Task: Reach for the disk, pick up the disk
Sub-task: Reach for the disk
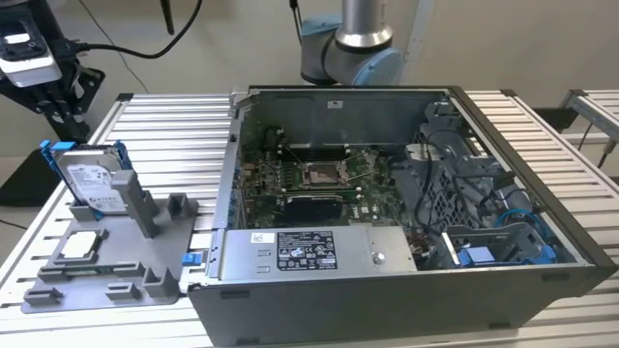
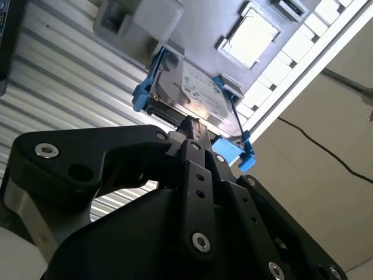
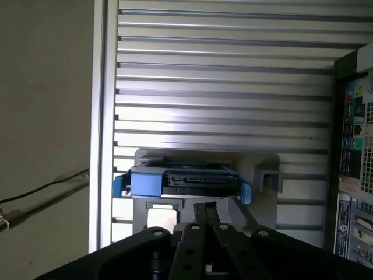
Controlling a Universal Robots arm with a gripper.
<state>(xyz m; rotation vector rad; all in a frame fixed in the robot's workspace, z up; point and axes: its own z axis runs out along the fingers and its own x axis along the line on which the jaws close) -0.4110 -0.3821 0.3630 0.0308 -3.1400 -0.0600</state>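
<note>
The disk point(image 1: 92, 181) stands on edge in a slot of a grey fixture point(image 1: 145, 254) at the exterior view's left. It is silver-grey metal with a white label and a blue bracket around it. My gripper point(image 1: 69, 130) hangs just above and behind its top edge, apart from it. In both wrist views the black fingers lie pressed together, shut on nothing. The second wrist view has the gripper point(image 2: 192, 123) just short of the disk point(image 2: 195, 93). In the first wrist view the gripper point(image 3: 205, 205) points at the disk's point(image 3: 192, 182) narrow top edge.
An open computer case point(image 1: 387, 290) stands close to the fixture's right in the exterior view, with a long grey labelled power-supply box point(image 1: 309, 250) inside. A small square silver chip point(image 1: 82, 245) lies on the fixture. Everything rests on a slatted metal table point(image 1: 164, 123).
</note>
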